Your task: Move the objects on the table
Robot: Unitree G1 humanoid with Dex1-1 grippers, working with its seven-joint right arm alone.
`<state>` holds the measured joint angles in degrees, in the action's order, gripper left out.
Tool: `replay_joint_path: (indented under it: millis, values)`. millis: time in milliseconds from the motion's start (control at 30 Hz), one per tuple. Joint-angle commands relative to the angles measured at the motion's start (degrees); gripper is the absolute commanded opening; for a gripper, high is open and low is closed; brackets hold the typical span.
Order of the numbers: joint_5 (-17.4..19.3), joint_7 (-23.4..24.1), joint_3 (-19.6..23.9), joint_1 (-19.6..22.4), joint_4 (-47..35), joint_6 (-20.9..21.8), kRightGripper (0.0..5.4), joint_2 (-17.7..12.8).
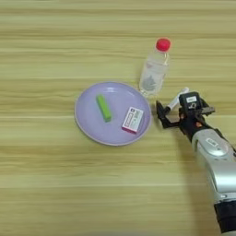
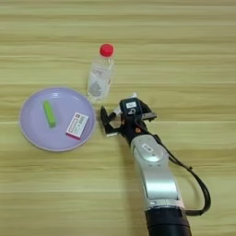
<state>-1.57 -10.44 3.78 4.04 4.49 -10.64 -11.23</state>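
A clear plastic bottle [image 1: 153, 71] with a red cap [image 1: 162, 44] lies on the table [image 1: 55, 184], cap pointing away from me. Just right of its base, a slim grey-white marker pen [image 1: 177, 98] lies slanted, its lower end in view beside my right gripper [image 1: 180, 111]. The gripper is open and hangs over the pen. One black finger [image 1: 160, 114] stands left of the pen, near the plate's right rim. A small green bar [image 1: 103, 108] lies on a round lilac plate [image 1: 87, 124].
A small white and red box [image 1: 132, 120] also lies on the plate, near its right rim. My silver forearm [image 2: 154, 170] comes up from the bottom edge, with a black cable [image 2: 200, 189] looping on its right side.
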Motion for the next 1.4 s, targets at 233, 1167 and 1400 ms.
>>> replay_joint_path:
  millis: [233,1167,1400]
  values:
    - [-2.7,1.6,-0.6,3.0,0.3,3.6,5.35,-1.6]
    - [-1.3,1.8,1.4,1.4,1.3,-1.1,5.35,-1.5]
    - [1.4,0.9,1.6,1.5,1.4,-3.0,5.14,-0.7]
